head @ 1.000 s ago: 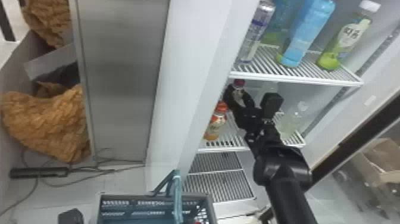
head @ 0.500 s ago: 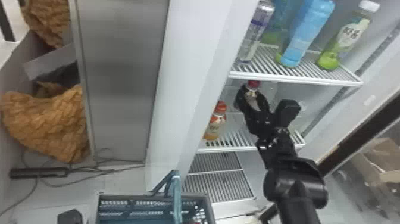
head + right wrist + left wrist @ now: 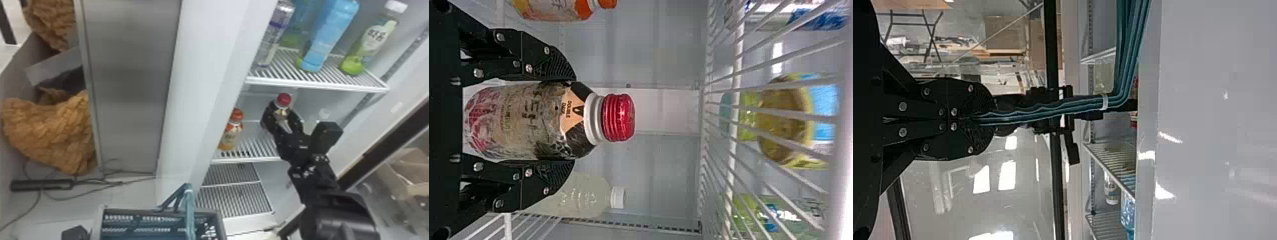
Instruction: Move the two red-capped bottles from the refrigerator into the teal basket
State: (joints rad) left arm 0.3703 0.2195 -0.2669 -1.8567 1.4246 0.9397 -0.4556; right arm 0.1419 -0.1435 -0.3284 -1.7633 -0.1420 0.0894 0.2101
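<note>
Bottle (image 3: 529,120) with a red cap (image 3: 619,117) was snug between right gripper's (image 3: 282,115) 2 fingers, right of orange bottle (image 3: 231,138) by the shelf's (image 3: 260,152) front edge. Left gripper (image 3: 987,119) pinched the teal handle (image 3: 1088,105).

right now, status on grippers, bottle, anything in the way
right gripper clamped on red-capped bottle
left gripper shut on basket handle
wire shelf above, orange-capped bottle to the left

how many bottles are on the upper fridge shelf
4: a clear bottle left, blue bottle centre, green bottle right, another bottle behind, between clear and blue; more may be hidden.
</note>
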